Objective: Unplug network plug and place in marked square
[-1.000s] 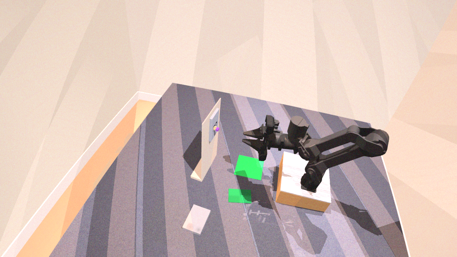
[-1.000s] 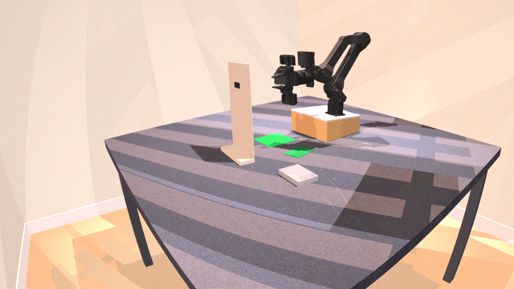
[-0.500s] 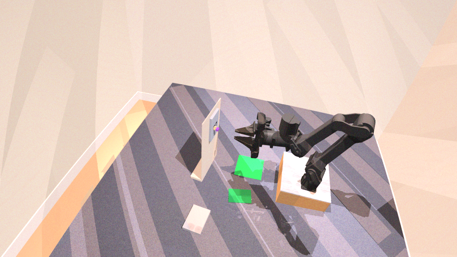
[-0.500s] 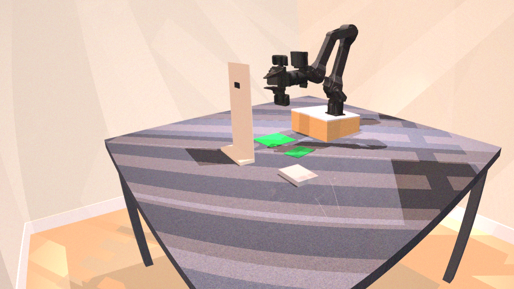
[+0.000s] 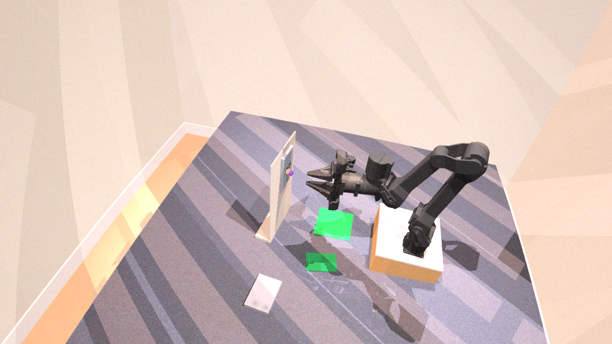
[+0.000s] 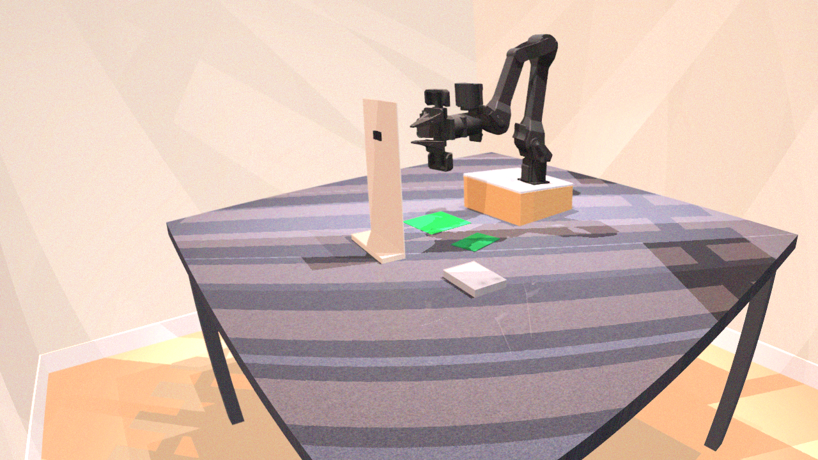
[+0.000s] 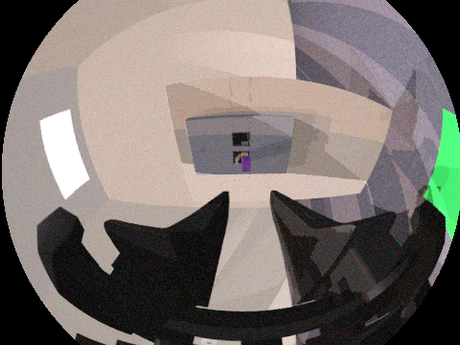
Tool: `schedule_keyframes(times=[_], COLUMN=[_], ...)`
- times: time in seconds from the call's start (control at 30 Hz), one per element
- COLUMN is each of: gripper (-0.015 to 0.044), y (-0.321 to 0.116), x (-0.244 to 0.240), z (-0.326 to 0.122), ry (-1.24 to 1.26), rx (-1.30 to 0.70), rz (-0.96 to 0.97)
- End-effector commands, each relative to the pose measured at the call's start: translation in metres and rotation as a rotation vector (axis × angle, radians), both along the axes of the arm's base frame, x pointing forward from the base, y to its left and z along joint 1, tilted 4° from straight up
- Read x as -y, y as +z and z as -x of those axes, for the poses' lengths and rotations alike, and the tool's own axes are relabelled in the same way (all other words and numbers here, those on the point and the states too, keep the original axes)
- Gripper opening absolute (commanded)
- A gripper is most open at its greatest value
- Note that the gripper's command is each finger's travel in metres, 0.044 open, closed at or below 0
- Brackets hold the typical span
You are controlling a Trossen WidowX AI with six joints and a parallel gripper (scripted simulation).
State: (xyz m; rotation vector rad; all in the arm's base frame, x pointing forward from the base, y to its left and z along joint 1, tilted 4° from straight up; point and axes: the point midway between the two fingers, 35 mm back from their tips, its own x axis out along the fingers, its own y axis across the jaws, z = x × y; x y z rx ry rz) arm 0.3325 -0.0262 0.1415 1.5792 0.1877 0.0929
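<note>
The network plug [image 5: 289,172] [image 7: 245,162], purple and tan, sits in the grey socket block [image 5: 283,179] [image 7: 211,149] on the near-white upright panel [image 5: 275,200] [image 6: 386,183] [image 7: 345,110]; from where the exterior view looks, the panel hides it. Of the block's two dark openings, it fills the one nearer the fingers in the wrist view. Whether its tab is pressed, I can't tell.

Taking twelve as the top view's upper edge, the black gripper [image 5: 306,178] [image 6: 411,133] [image 7: 249,195] hangs at about three o'clock from the plug, pointing towards nine. Its claw is partly open, a modest gap between the tips, gripping nothing and standing apart from plug and panel.

Further out, the larger green square [image 5: 333,223] [image 6: 437,222] [image 7: 448,163] lies at between four and five o'clock from the plug, the smaller green patch [image 5: 321,262] [image 6: 475,241] near five, and a pale slab [image 5: 262,293] [image 6: 474,278] just past six. Over at four, the arm [image 5: 449,194] [image 6: 535,91] rises from a white-topped orange box [image 5: 404,271] [image 6: 491,200] on the striped table [image 5: 192,256] [image 6: 400,343].
</note>
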Motion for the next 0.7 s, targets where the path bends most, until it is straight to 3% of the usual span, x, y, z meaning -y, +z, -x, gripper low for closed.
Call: schedule_keyframes(times=[0.0, 0.67], gripper=[0.0156, 0.0156], y=[0.003, 0.003], x=[0.001, 0.004], z=[-0.007, -0.034], ry=[-0.004, -0.004], rx=[0.01, 0.012], rz=[-0.001, -0.001])
